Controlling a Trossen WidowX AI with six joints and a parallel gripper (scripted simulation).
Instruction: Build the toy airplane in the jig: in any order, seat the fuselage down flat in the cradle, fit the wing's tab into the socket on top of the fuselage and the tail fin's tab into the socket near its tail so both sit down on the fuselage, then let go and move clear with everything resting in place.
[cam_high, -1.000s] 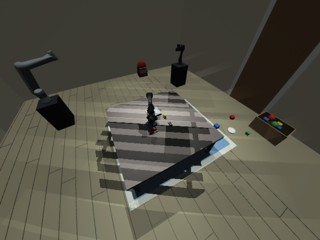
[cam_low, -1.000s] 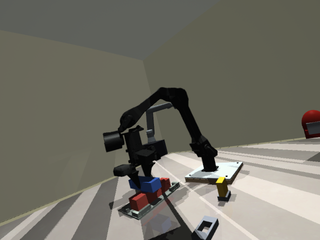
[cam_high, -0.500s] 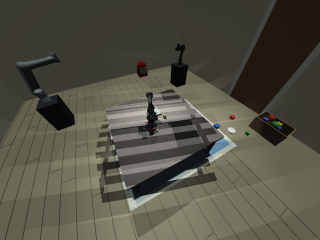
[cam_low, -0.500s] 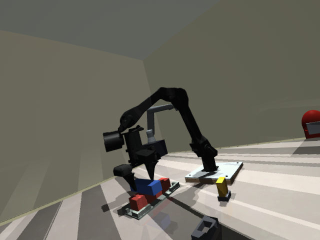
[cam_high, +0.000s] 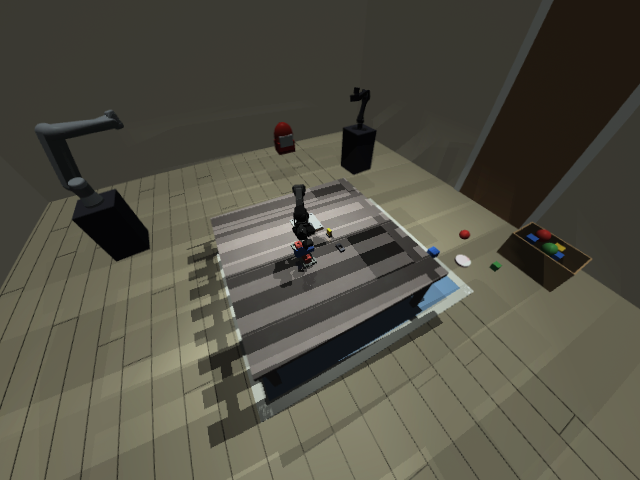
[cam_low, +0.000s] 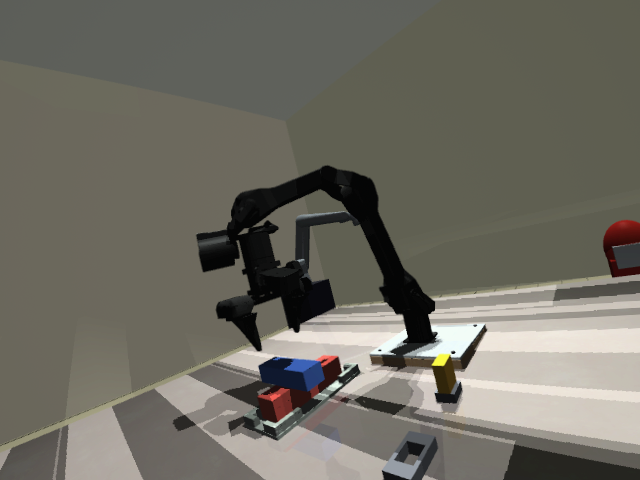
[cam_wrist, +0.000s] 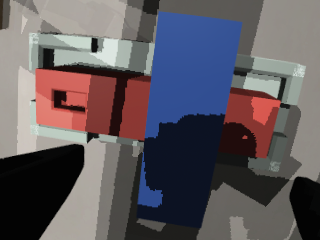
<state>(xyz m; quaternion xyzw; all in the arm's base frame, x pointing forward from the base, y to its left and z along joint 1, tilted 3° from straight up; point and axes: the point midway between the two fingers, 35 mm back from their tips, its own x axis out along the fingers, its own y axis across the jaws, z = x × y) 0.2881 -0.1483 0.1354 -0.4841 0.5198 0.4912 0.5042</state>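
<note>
The red fuselage (cam_low: 273, 406) (cam_wrist: 135, 107) lies lengthwise in the pale jig cradle (cam_low: 289, 422) (cam_wrist: 65, 41). The blue wing (cam_low: 289, 372) (cam_wrist: 192, 75) lies crosswise on top of the fuselage. It hides the wing socket and its own tab, so how deep the tab sits cannot be seen. A small socket (cam_wrist: 70, 99) near the fuselage's left end in the wrist view is empty. The yellow tail fin (cam_high: 329, 232) (cam_low: 443, 374) stands upright in a small dark holder (cam_low: 448, 393) beside the arm's base. My gripper (cam_low: 278, 339) (cam_wrist: 187, 172) is open and empty, above the wing.
A grey rectangular holder (cam_high: 340, 248) (cam_low: 404, 471) with an open middle lies on the table apart from the jig. The arm's white base plate (cam_low: 465, 338) is behind the tail fin. Another arm on a black pedestal (cam_high: 111, 224) and an open toy box (cam_high: 549, 276) stand off the table.
</note>
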